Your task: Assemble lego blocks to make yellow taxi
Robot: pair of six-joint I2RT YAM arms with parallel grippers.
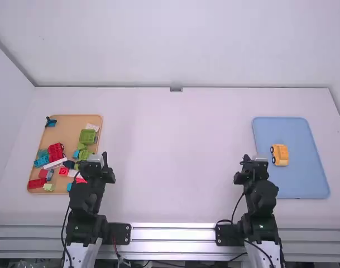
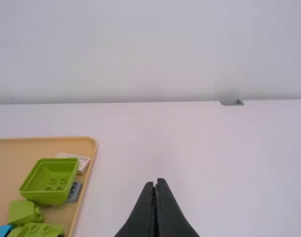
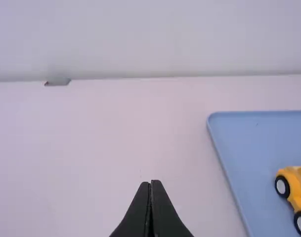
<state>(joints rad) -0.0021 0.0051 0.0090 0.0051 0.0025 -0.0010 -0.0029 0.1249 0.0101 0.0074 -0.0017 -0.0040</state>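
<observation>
In the high view my left gripper [image 1: 104, 158] is held beside the right edge of the tan tray, and my right gripper [image 1: 246, 158] stands left of the blue tray. A yellow toy car [image 1: 279, 154] with dark wheels sits in the blue tray [image 1: 312, 184]. The left wrist view has my left gripper [image 2: 156, 185] shut, its fingertips together with nothing between them. Likewise shut and holding nothing, my right gripper [image 3: 150, 185] shows in the right wrist view, with the yellow car [image 3: 294, 185] off to its side.
The tan tray [image 1: 75, 119] at the left holds several red, green, blue and white blocks, among them a green box-shaped block [image 2: 50, 181]. White table surface [image 1: 172, 151] lies between the two trays. A small grey fitting [image 1: 176, 89] sits at the table's far edge.
</observation>
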